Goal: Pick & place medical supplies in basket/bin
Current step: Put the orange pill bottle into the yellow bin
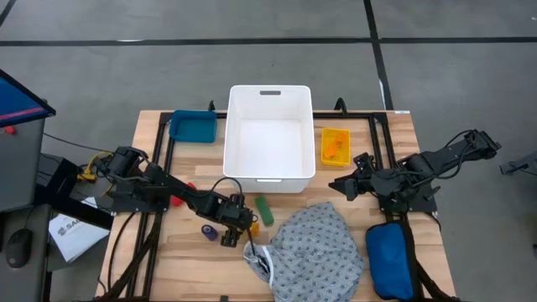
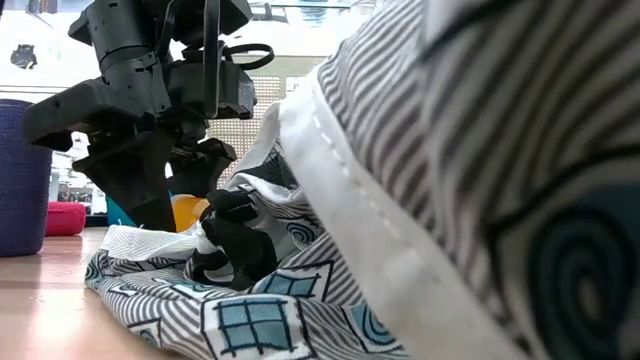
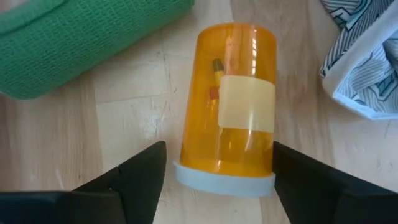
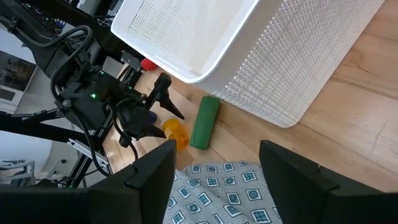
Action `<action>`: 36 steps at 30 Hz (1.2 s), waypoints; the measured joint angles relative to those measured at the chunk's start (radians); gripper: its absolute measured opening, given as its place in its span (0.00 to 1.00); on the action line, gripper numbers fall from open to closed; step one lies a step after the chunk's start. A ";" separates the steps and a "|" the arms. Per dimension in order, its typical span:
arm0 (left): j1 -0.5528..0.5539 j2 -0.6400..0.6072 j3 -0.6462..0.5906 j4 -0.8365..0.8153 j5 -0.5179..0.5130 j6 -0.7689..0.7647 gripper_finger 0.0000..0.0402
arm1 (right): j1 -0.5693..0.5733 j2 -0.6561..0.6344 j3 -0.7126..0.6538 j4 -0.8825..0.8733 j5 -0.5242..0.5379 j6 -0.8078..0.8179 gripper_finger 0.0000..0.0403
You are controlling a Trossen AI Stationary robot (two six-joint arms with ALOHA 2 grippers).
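The left end effector (image 3: pixel 217 180) straddles an orange pill bottle (image 3: pixel 229 106) lying on the wooden counter (image 3: pixel 124 124) between the green roll (image 3: pixel 81 37) and the patterned gown (image 3: pixel 364 56); its fingers flank the capped end, not yet clamped. Closing squarely across the cylinder should stop it rolling away before the lift toward the white bin (image 1: pixel 269 134). The right end effector (image 1: pixel 346 186) waits, released, beside that bin.
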 joint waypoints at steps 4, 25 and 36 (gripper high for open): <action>0.000 0.000 0.000 0.000 0.021 0.000 0.62 | 0.000 0.000 0.000 0.001 0.000 0.002 0.56; -0.002 -0.023 0.000 -0.003 0.021 -0.056 0.52 | 0.000 0.000 0.000 0.017 0.000 0.006 0.56; -0.002 -0.224 0.003 0.001 0.020 -0.153 0.53 | 0.086 0.032 -0.001 0.336 -0.027 -0.478 0.56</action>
